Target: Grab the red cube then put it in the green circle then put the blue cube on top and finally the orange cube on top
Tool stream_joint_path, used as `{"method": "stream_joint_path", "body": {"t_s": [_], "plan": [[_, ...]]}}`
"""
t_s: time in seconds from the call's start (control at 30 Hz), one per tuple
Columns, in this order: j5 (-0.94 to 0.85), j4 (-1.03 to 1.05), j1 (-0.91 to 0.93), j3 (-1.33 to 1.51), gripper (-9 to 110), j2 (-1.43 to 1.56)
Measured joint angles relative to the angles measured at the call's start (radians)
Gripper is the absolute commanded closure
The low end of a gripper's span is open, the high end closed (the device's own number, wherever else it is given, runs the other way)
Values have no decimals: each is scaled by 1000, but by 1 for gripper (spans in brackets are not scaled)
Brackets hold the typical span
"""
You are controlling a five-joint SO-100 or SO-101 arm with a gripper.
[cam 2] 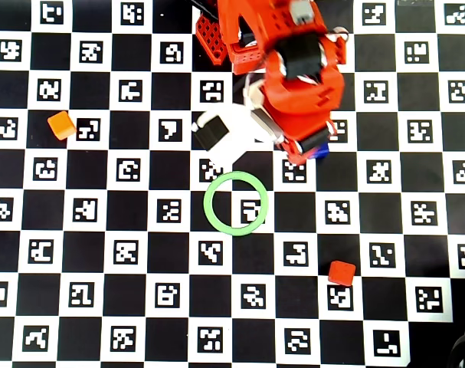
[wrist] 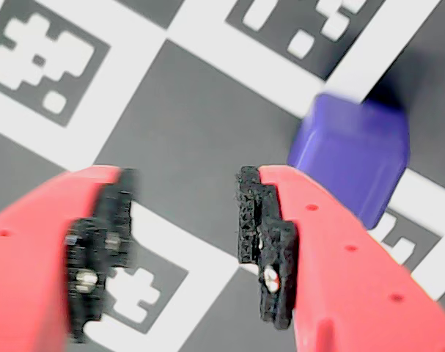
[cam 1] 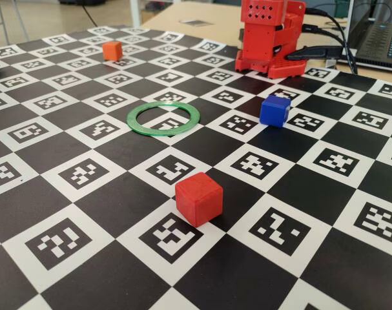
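Note:
The red cube point(cam 1: 199, 198) point(cam 2: 341, 273) sits alone on the board near the front, far from the arm. The green circle point(cam 1: 162, 132) point(cam 2: 206, 203) lies flat mid-board with nothing inside it. The blue cube point(cam 1: 274, 110) point(wrist: 350, 158) stands right of the ring; in the overhead view only a sliver of it point(cam 2: 318, 151) shows under the arm. The orange cube point(cam 1: 112, 50) point(cam 2: 61, 124) sits far left at the back. In the wrist view my gripper point(wrist: 184, 191) is open and empty above the board, with the blue cube just outside its right finger point(wrist: 266, 220).
The red arm point(cam 2: 297, 77) leans from its base point(cam 1: 270, 39) at the back edge over the blue cube. A laptop point(cam 1: 383, 39) and cables lie behind the board at the right. The checkered marker board point(cam 1: 66, 174) covers the table.

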Motion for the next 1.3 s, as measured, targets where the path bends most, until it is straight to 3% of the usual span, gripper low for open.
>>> {"method": "stream_joint_path", "body": {"t_s": [0.37, 0.83, 1.3], "plan": [[379, 91, -81, -420, 69, -433], [595, 91, -132, -834, 63, -836], [661, -43, -132, -974, 61, -1032]]}}
